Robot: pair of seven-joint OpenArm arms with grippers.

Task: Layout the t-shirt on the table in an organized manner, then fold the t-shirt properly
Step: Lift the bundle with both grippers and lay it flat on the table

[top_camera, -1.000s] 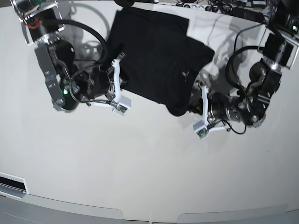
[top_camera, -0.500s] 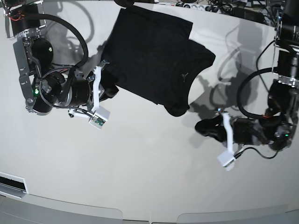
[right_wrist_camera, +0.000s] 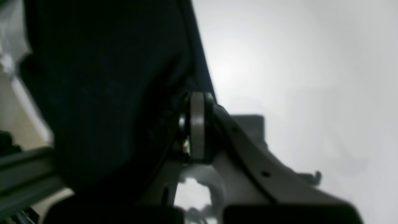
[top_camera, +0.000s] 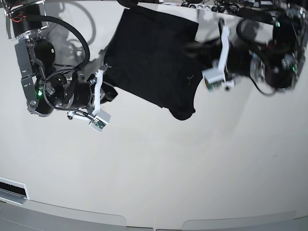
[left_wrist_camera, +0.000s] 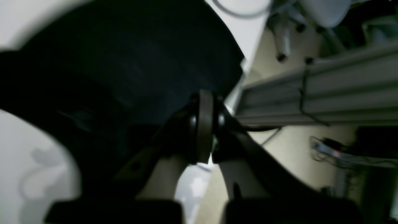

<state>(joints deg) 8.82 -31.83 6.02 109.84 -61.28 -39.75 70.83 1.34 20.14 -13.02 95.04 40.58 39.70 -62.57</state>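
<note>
The black t-shirt (top_camera: 154,57) lies spread at the far middle of the white table (top_camera: 159,168), its lower tip pointing toward me. My right gripper (top_camera: 112,93) sits shut at the shirt's left edge. In the right wrist view its pads (right_wrist_camera: 197,124) are pressed together, with the t-shirt (right_wrist_camera: 105,81) just to their left. My left gripper (top_camera: 193,48) hovers shut over the shirt's right edge and hides the sleeve there. In the left wrist view its fingertips (left_wrist_camera: 203,124) are closed in front of the t-shirt (left_wrist_camera: 140,62). I see no cloth between either pair of pads.
Cables and a power strip (top_camera: 216,7) lie along the far table edge. The left wrist view shows an aluminium rail (left_wrist_camera: 326,93) and chair casters (left_wrist_camera: 281,37) beyond that edge. The curved front edge (top_camera: 154,222) runs along the bottom.
My left arm has swung from the near right of the table up to the shirt's far right edge. The right arm has shifted only slightly. Both grippers stay shut.
</note>
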